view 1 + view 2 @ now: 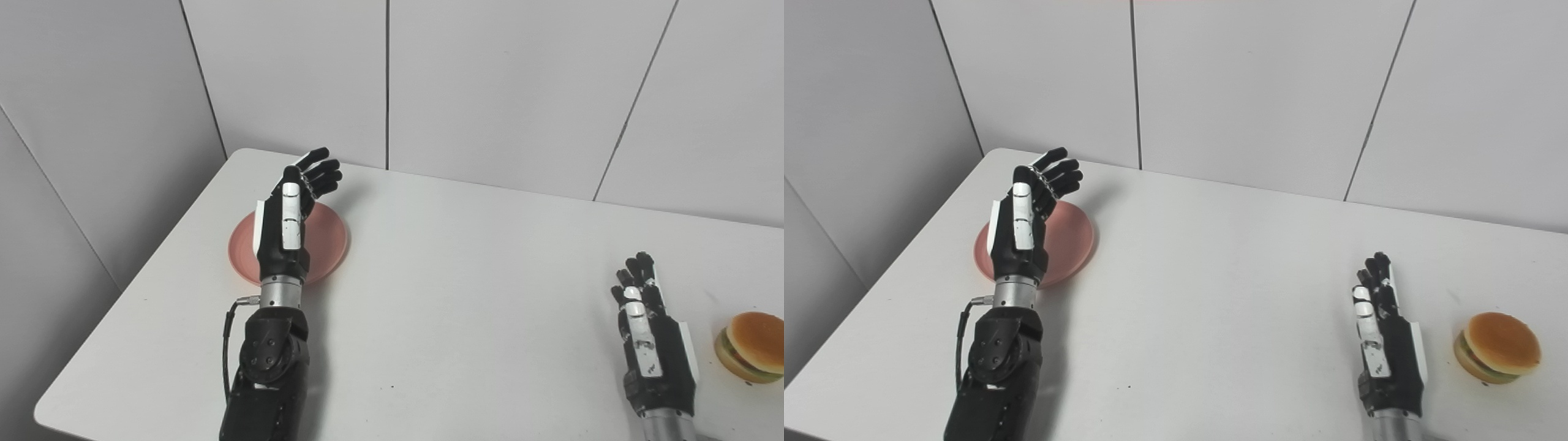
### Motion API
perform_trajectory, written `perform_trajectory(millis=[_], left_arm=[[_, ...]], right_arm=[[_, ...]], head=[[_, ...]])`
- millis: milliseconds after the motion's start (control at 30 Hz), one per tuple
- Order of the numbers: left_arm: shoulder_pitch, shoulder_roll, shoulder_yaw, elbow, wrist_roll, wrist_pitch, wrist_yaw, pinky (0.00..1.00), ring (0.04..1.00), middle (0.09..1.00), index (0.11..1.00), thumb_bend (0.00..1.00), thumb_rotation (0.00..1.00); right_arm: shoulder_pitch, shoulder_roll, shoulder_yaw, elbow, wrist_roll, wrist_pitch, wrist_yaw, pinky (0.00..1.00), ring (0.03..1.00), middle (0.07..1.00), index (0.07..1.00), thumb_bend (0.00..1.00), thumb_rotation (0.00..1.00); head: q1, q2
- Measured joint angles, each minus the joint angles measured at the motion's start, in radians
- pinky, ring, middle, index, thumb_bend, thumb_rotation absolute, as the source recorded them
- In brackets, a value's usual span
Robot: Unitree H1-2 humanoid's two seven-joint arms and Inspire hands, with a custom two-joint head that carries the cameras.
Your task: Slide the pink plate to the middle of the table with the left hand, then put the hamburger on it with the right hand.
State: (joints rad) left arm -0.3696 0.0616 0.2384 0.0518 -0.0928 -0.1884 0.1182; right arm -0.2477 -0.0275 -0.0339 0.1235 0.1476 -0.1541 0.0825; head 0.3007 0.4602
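Item one, round pink plastic plate [327, 236]: we are finding it lying flat near the far left corner of the white rectangular worktop [465, 294], well away from the middle, so the sliding step is not yet done. Item two, black-and-white left hand [293, 220]: we are seeing it poised over the plate with fingers apart and grasping nothing, its fingertips [324, 171] reaching beyond the plate's far rim. We are reading this posture as preparation for hooking or pressing the plate and drawing it towards the centre; the hand is not touching the plate. Item three, toy hamburger with tan bun and green filling [1497, 348]: it is sitting on the worktop at the right edge. Item four, black-and-white right hand [1384, 343]: it is waiting just beside the hamburger, fingers loosely extended, holding nothing, presumably parked there because its turn is coming second.
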Motion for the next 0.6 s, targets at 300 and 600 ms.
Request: perform_trajectory(millis=[300, 600], left_arm=[[-0.076, 0.115, 0.1, 0.12, 0.002, -0.008, 0.066, 0.72, 0.688, 0.667, 0.654, 0.73, 1.0], [-0.099, 0.194, 0.137, 0.264, -0.003, -0.043, 0.086, 0.66, 0.655, 0.661, 0.65, 0.76, 1.0]], right_arm=[[0.0, 0.001, 0.0, -0.002, -0.002, 0.002, -0.007, 1.0, 1.0, 1.0, 0.99, 0.62, 0.77], [-0.001, 0.0, 0.0, -0.002, 0.004, 0.004, -0.005, 1.0, 1.0, 1.0, 0.993, 0.6, 0.75]], head=[[0.005, 0.005], [0.006, 0.008]])
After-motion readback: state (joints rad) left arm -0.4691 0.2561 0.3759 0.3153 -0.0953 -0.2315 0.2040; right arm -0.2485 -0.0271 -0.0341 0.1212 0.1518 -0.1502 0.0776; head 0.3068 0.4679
